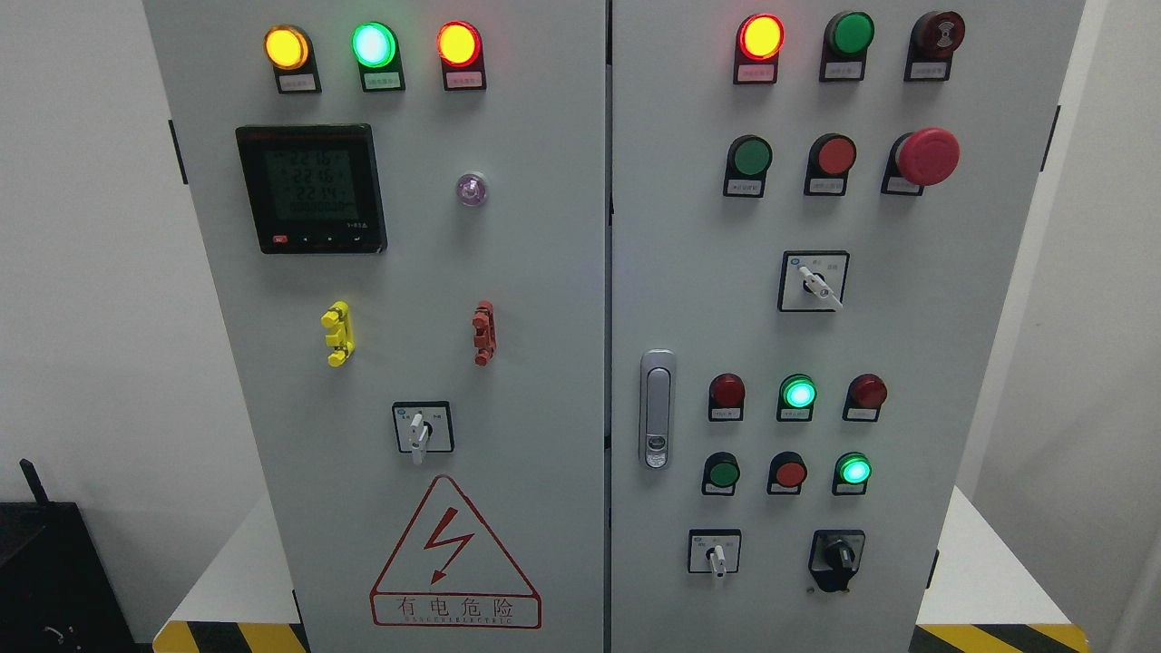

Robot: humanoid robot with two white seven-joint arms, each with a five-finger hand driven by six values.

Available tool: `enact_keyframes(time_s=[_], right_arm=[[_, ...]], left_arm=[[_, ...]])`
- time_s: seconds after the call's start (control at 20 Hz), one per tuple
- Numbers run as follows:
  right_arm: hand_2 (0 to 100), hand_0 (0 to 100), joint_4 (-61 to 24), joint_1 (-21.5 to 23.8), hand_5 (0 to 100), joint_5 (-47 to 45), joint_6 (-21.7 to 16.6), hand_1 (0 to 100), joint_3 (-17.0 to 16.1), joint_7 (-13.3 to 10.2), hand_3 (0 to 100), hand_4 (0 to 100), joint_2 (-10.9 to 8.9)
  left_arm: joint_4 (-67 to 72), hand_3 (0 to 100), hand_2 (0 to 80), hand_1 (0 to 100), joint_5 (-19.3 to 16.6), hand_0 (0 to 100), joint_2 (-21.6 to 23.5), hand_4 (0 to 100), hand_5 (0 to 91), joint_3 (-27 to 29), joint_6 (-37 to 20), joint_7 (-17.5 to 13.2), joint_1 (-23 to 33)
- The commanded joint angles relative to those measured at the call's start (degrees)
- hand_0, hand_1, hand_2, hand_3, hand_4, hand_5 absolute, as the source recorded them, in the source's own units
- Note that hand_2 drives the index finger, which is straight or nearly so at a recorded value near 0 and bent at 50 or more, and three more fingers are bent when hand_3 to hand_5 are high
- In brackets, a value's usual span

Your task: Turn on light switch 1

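A grey two-door electrical cabinet fills the head view. Its left door (390,317) carries a yellow lamp (287,47), a green lamp (374,44) and a red lamp (458,43), all lit, a digital meter (311,189) and a rotary selector switch (422,428) with its lever pointing down. On the right door (907,326) are several push buttons and lamps, a selector (814,281) turned to the lower right, a white selector (715,551) and a black knob (836,555). I cannot tell which control is light switch 1. Neither hand is in view.
A red mushroom stop button (927,156) sticks out at the upper right. A door handle (657,408) sits by the centre seam. The cabinet stands on a white base (984,562) with yellow-black edge stripes. A black box (45,571) is at the lower left.
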Motion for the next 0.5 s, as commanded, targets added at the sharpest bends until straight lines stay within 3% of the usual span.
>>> enact_keyframes(time_s=[0.0,0.45], right_arm=[[0,0,0.0,0.0,0,-1.41,0.01,0,0.0,0.04,0,0,0.0],[0,0,0.0,0.0,0,-1.41,0.01,0,0.0,0.04,0,0,0.0]], left_arm=[[-1.85,0,0.0,0,0.61,22,-1.32,0,0.0,-0.97,-0.21,-0.27,1.49],[-2.2,0,0.0,0,0.44,23,-1.32,0,0.0,-0.97,-0.3,-0.09,2.11]])
